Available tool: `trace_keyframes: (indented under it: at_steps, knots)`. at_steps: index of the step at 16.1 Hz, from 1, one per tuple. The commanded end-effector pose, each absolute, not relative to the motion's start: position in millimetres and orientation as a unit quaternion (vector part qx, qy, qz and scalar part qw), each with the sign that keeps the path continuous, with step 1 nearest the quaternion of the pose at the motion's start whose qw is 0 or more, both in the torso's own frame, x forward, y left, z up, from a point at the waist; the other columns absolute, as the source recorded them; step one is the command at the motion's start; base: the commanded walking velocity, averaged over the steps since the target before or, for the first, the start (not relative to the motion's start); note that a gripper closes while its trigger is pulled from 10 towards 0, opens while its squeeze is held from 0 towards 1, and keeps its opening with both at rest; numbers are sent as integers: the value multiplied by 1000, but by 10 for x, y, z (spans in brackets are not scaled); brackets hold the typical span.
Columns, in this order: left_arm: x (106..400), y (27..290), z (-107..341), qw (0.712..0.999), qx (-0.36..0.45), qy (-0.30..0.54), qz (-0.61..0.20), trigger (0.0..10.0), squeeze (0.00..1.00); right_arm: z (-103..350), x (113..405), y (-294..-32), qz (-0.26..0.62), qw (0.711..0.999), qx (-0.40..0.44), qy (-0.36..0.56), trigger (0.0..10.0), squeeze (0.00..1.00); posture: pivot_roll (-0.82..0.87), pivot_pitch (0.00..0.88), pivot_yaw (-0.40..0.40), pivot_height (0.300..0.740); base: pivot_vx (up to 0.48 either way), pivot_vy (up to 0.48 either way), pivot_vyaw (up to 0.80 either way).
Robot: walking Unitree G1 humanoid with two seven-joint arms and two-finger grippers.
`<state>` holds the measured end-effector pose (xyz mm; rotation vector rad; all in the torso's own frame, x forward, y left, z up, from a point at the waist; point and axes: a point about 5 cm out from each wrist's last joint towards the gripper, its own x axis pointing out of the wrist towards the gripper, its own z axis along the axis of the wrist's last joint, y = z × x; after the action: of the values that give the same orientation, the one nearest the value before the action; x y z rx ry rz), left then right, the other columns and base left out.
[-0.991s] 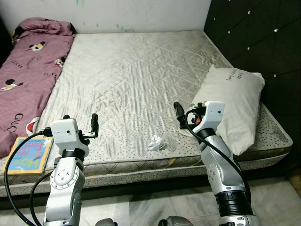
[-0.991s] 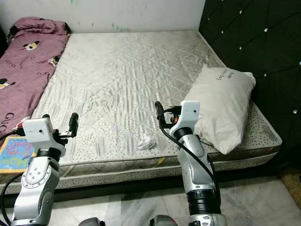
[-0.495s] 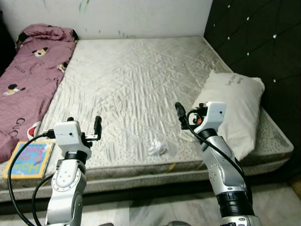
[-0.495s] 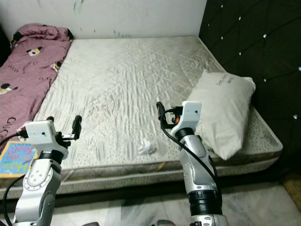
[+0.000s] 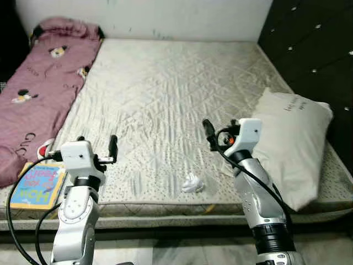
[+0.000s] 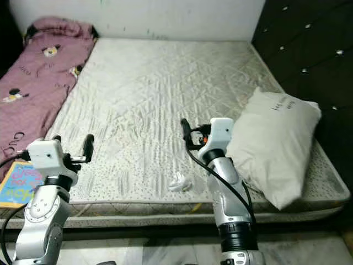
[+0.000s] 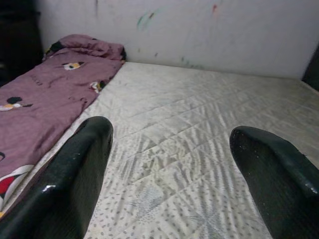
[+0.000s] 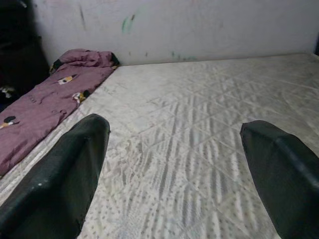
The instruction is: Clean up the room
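A crumpled white paper (image 5: 191,183) lies on the grey quilted mattress (image 5: 165,94), close to its front edge. It sits between my two raised arms. My left gripper (image 5: 97,146) is held open over the front left of the mattress, left of the paper. My right gripper (image 5: 220,131) is open as well, just above and to the right of the paper. Both wrist views look along the mattress between widely spread black fingers (image 7: 75,174) (image 8: 65,169), with nothing held.
A white pillow (image 5: 295,141) lies at the right edge by the dark tufted headboard (image 5: 314,44). A purple printed blanket (image 5: 38,88) covers the left side. A colourful children's book (image 5: 36,185) rests at the front left corner. A white wall (image 5: 143,16) stands behind.
The whole picture has shifted, so the camera has moved; the paper now sits further right and lower. Both arms keep the same raised pose with fingers open.
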<state>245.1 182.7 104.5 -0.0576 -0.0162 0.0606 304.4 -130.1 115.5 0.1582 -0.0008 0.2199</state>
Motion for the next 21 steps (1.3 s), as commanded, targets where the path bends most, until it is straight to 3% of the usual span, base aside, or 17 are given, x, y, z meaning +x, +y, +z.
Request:
trace_keyframes:
  at_steps: [1, 6, 19, 21]
  knots:
    - [2460, 1817, 1092, 999, -28, -17, 24, 10000, 0, 1185, 3063, -1294, 114, 991, 72, -7, 10000, 0, -69, 0, -19, 740, 371, 0, 0]
    - [2463, 1819, 1088, 999, -27, -14, 26, 10000, 0, 1171, 3061, -1291, 113, 991, 73, -4, 10000, 0, -69, 0, -17, 740, 349, 0, 0]
    - [2466, 1913, 1053, 997, -29, 9, 74, 10000, 0, 1161, 3085, -1305, 100, 991, 89, 5, 10000, 0, -64, 0, -13, 740, 0, 0, 0]
    - [2459, 1904, 1036, 997, -34, 19, 69, 10000, 0, 1160, 3078, -1309, 99, 991, 90, 5, 10000, 0, -63, 0, -14, 740, 0, 480, 0]
